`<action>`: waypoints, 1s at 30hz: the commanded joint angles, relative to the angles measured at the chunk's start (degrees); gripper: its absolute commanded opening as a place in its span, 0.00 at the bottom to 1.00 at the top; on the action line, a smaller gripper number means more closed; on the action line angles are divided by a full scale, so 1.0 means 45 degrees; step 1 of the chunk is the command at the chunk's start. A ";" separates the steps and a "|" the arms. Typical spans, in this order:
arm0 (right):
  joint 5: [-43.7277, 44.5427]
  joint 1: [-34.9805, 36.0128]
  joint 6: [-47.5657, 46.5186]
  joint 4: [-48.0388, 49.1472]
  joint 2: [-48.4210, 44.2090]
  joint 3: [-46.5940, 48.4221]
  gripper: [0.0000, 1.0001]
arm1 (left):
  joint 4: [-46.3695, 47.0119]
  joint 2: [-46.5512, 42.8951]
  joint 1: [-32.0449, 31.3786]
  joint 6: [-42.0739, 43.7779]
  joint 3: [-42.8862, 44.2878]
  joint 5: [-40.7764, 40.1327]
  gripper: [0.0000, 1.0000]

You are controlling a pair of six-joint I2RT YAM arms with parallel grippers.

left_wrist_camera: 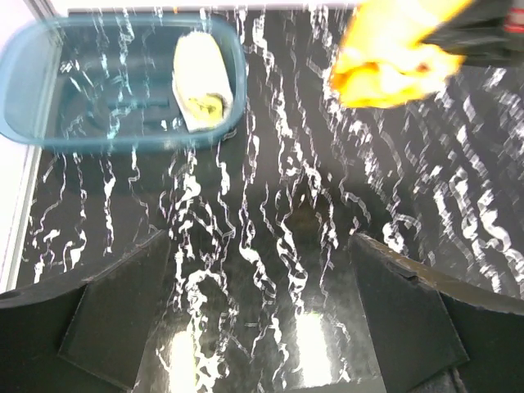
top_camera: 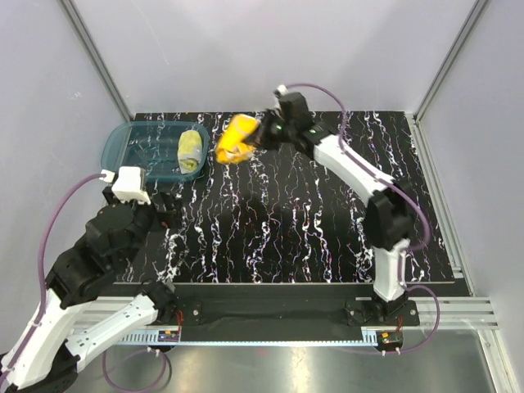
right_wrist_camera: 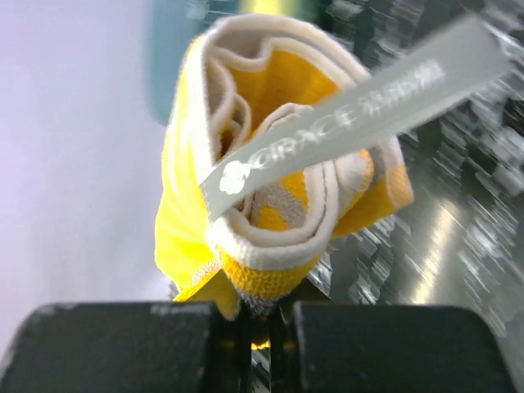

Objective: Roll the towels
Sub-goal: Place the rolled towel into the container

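My right gripper (top_camera: 255,139) is shut on the rolled orange towel (top_camera: 235,140) and holds it in the air above the far part of the table, just right of the basin. In the right wrist view the orange towel (right_wrist_camera: 278,172) fills the frame, rolled, with a grey label hanging from it, pinched between my fingers (right_wrist_camera: 262,327). The pale yellow towel (top_camera: 191,151) lies rolled inside the teal basin (top_camera: 123,147); it also shows in the left wrist view (left_wrist_camera: 201,80). My left gripper (left_wrist_camera: 262,327) is open and empty, high over the table's left side.
The teal basin (left_wrist_camera: 33,90) stands at the far left corner of the black marbled table (top_camera: 286,229). Grey walls close the back and sides. The right arm stretches across the right half of the table.
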 commanded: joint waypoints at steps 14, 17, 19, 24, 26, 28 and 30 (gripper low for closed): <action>-0.5540 0.0988 -0.0049 0.3194 0.6436 0.8664 0.00 | 0.2751 0.3560 0.1828 0.1009 0.2582 0.2166 0.99; -0.5950 0.0618 -0.0150 0.5163 0.4130 0.4775 0.00 | 0.5091 0.4031 0.5106 0.0466 0.2155 0.8079 0.99; -0.6649 0.0093 0.0762 0.7135 0.2921 0.2390 0.00 | 0.7794 0.4109 0.7482 -0.1128 0.1106 1.1743 0.99; -0.7981 -0.0536 0.2195 1.0134 0.1432 -0.0639 0.00 | 1.4577 0.5764 1.0035 -0.5196 -0.0718 1.7385 0.99; -0.8216 -0.0555 0.2292 1.0623 0.0865 -0.1014 0.00 | 1.5620 0.7210 1.0114 -0.6739 -0.0660 1.8988 0.99; -0.8275 -0.0555 0.2468 1.0936 0.0591 -0.1347 0.00 | 1.7826 0.7895 1.0095 -0.8336 -0.1028 1.9461 0.99; -0.8392 -0.0555 0.2818 1.1501 0.0492 -0.1523 0.00 | 1.7701 0.8015 1.0076 -0.8174 -0.0838 1.9404 0.99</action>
